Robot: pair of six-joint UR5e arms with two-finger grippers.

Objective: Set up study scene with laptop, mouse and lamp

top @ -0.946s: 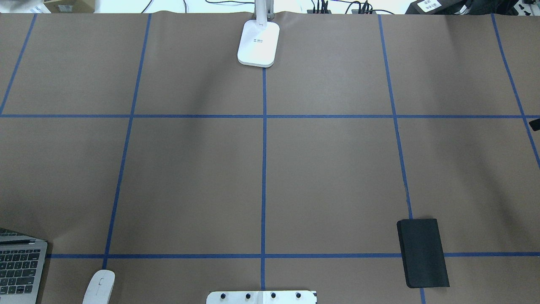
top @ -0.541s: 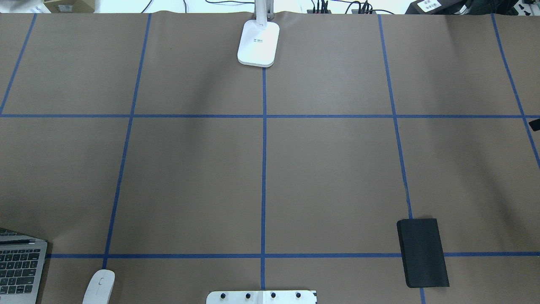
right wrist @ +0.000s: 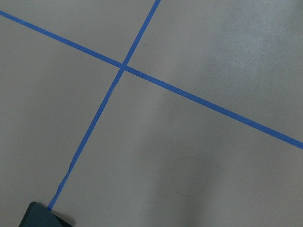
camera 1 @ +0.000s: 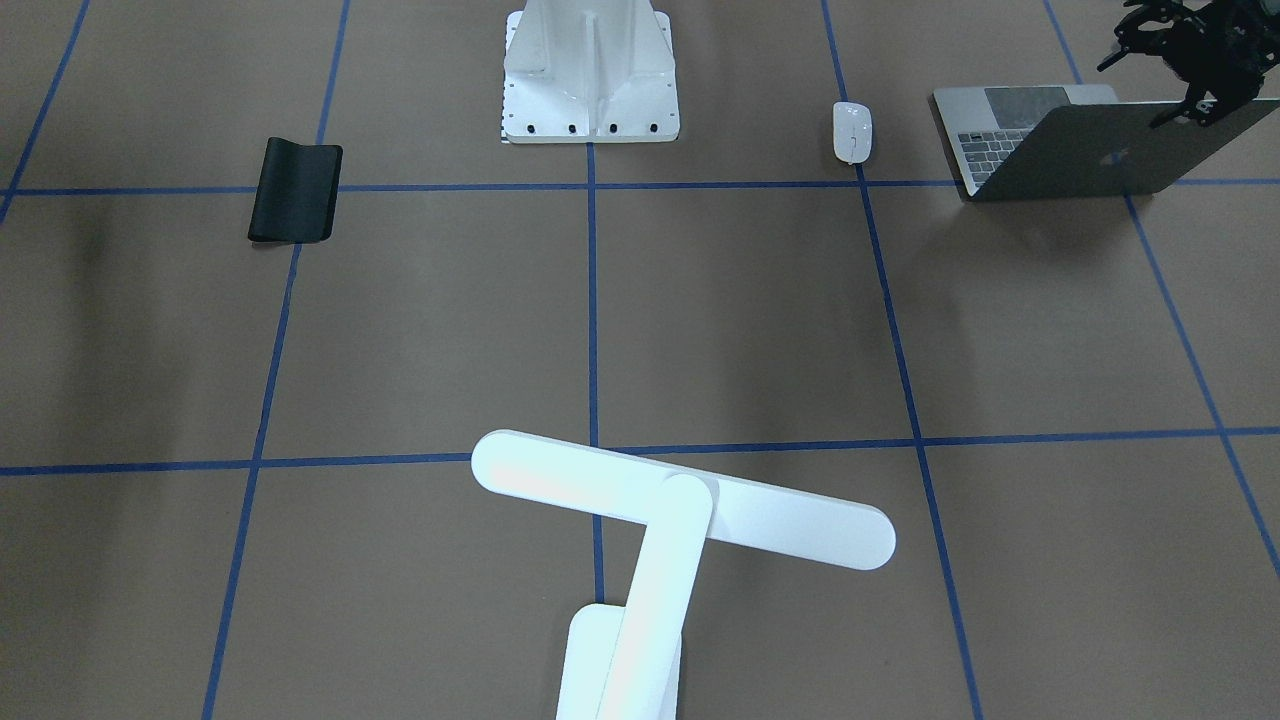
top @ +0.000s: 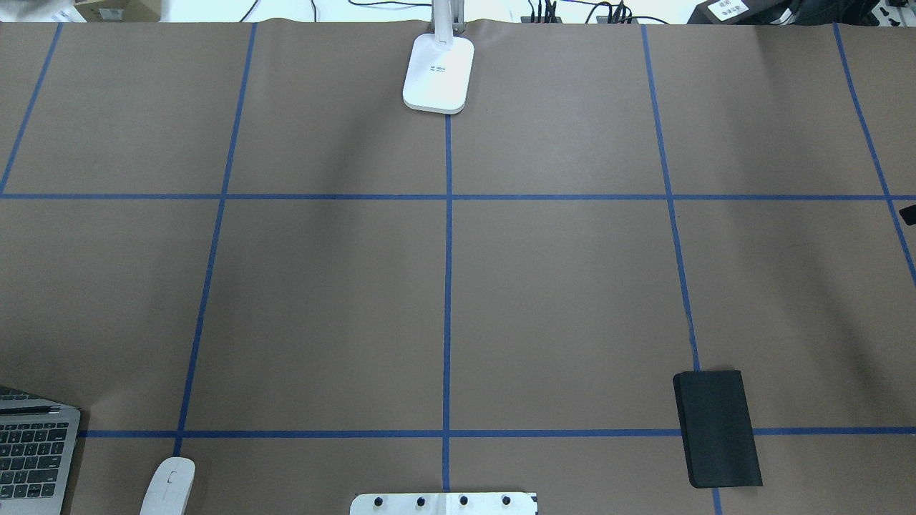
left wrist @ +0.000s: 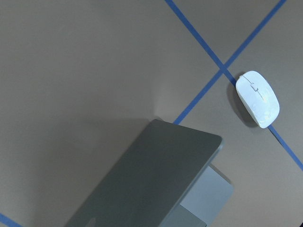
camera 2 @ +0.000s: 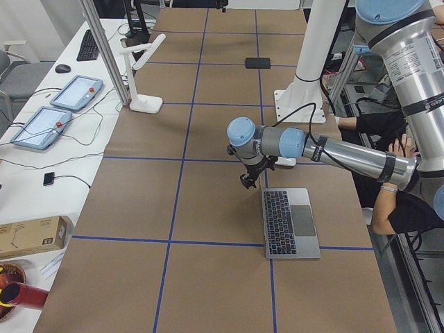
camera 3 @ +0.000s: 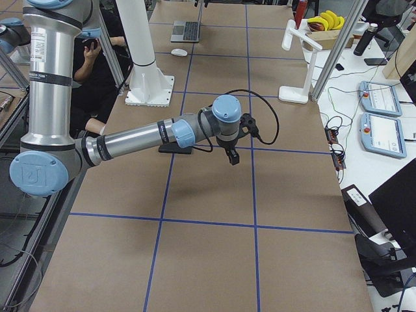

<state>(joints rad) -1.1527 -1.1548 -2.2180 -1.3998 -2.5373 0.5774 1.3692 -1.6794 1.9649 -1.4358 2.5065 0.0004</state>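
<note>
The laptop [camera 1: 1100, 150] stands open at the table's near left corner [top: 32, 458], its lid tilted up with the logo facing away from the robot. My left gripper [camera 1: 1185, 100] hangs at the lid's top edge [camera 2: 245, 183]; it is wide open. The left wrist view looks down on the lid [left wrist: 151, 179], with no fingers in frame. The white mouse [camera 1: 852, 132] lies right of the laptop [top: 168, 486]. The lamp [camera 1: 680, 500] stands at the far middle edge [top: 439, 71]. My right gripper [camera 3: 232, 159] hovers over bare table, wide open.
A black mat [top: 717, 428] lies near the front right [camera 1: 295, 190]. The white bolted pedestal [camera 1: 590, 70] stands at the robot's middle edge. Blue tape lines divide the brown table. A person sits behind the robot in the exterior left view [camera 2: 395, 201].
</note>
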